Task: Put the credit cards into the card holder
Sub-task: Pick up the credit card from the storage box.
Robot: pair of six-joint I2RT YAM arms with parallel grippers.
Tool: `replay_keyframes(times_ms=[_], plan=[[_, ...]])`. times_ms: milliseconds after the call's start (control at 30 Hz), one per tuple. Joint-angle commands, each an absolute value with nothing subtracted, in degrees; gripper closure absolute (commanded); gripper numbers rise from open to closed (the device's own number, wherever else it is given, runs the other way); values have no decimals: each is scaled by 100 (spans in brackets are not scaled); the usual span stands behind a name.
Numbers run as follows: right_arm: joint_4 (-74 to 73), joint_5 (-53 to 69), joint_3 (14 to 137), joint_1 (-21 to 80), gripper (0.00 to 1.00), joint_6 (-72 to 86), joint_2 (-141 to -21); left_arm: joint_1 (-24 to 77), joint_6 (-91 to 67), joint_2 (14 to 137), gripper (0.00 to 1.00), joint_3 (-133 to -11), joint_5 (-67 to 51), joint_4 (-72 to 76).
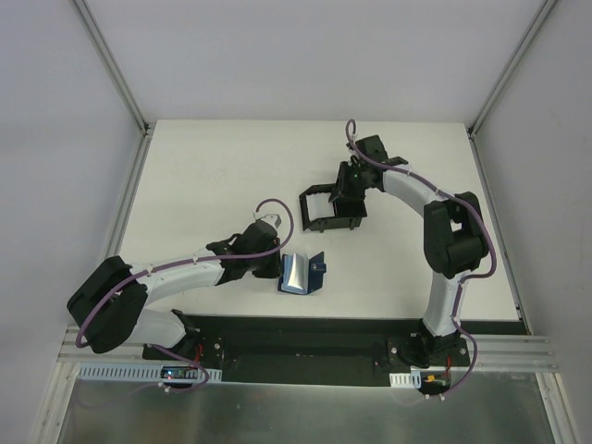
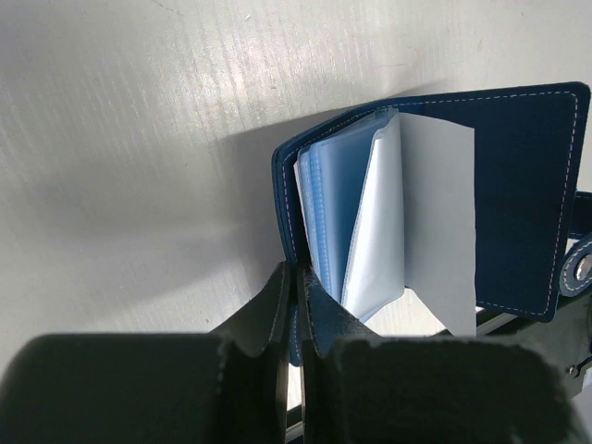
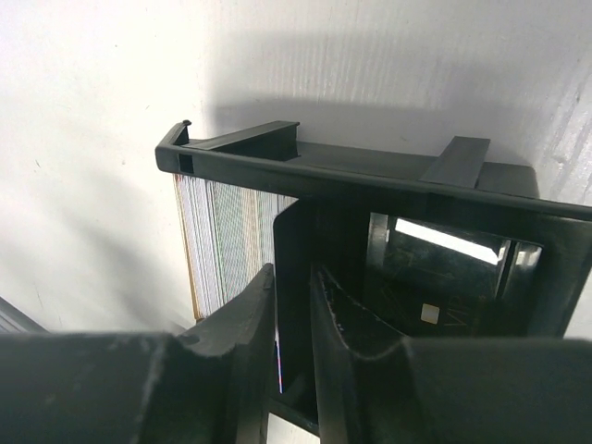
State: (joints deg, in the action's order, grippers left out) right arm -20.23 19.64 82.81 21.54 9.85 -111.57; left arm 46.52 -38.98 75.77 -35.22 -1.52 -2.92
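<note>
Card holder [image 1: 301,274] sits at 6 o'clock on the worktop [image 1: 213,176], near the front edge, stood open like a book. Our left hand [image 2: 294,276] is fully closed on the edge of one blue cover. We reckon that's to prop it upright with the clear sleeves [image 2: 328,203] fanned and facing the other arm. A pale grey leaf [image 2: 435,213] lies against the far cover; card or sleeve, we can't tell. Snap tab [image 2: 581,264] hangs free at 3 o'clock in the left wrist view.

Credit cards [image 3: 222,250] are packed on edge in the black box [image 3: 370,176], at 1 o'clock from the holder and well apart from it. What looks like a dark chip card [image 3: 430,319] sits deeper in the box.

Our right hand [image 3: 293,273] is down inside the box, fingers narrow with a dark flat panel between them. Card or box divider, we can't tell, so we won't call it a grip.

Judgement: this is the picking step, with no card on its way to the holder yet.
</note>
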Motion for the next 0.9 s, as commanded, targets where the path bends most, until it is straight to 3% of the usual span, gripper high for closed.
replay_keyframes(times_ms=[0,367,567,867], plan=[[-2197,1785,8587,2206,79,1046,-10767,4685,-3771,7559,100,-3656,-220,-343],[-2698,1274,8771,2215,100,642,-10494,4693,-3823,7392,100,-3542,-105,-343],[-2751,1152,8772,2232,100,466,-10275,4693,-3832,7295,100,-3498,-97,-343],[-2277,1668,8087,2215,100,474,-8957,4685,-3832,6970,100,-3436,-35,-334]])
